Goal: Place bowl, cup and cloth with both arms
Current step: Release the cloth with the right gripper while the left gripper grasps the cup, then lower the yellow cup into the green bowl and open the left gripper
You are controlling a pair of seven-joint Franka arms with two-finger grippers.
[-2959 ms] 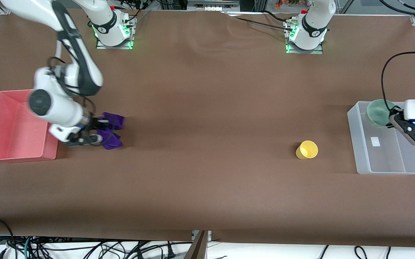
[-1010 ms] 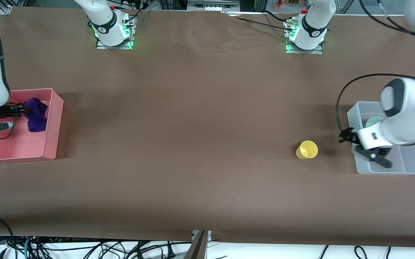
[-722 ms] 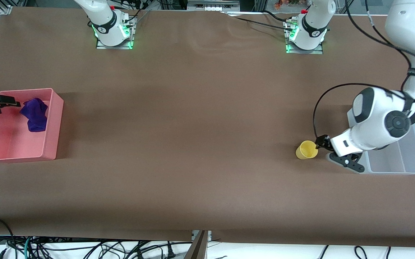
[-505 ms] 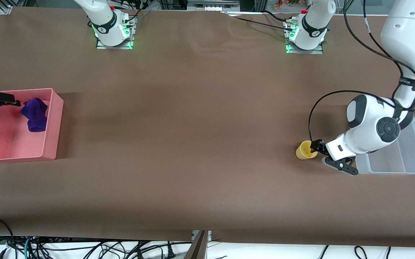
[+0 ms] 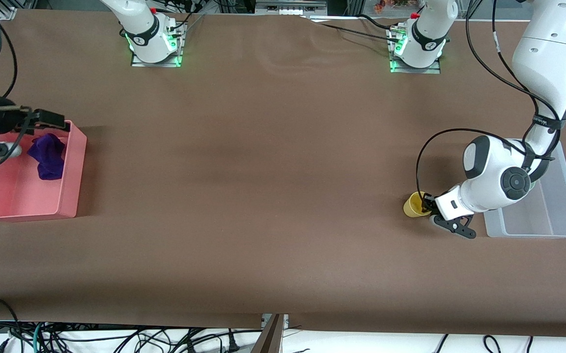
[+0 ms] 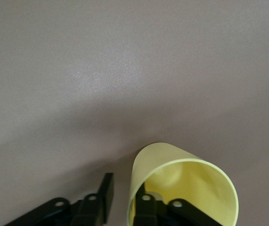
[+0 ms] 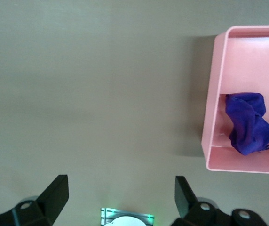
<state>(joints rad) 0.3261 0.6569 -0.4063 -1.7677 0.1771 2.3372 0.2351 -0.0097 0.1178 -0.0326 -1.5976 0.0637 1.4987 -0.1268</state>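
The yellow cup (image 5: pixel 413 206) stands upright on the table beside the clear bin (image 5: pixel 557 215). My left gripper (image 5: pixel 431 213) is open and straddles the cup's rim, with one finger inside the cup and one outside. The left wrist view shows the cup (image 6: pixel 172 160) with the gripper (image 6: pixel 127 202) at its wall and a small gap at the outer finger. The purple cloth (image 5: pixel 47 156) lies bunched in the pink bin (image 5: pixel 74 171). My right gripper (image 5: pixel 40 136) is open and empty over the bin's edge nearest the bases. The bowl is hidden by the left arm.
The right wrist view shows the pink bin (image 7: pixel 212 122) with the cloth (image 7: pixel 247 122) in it, and bare brown table beside it. The two arm bases (image 5: pixel 155 44) (image 5: pixel 417 49) stand along the table's edge farthest from the front camera.
The cloth was let go into the pink bin and the bowl left in the clear bin. The left gripper came down onto the cup's rim. The right gripper swung back over the bin.
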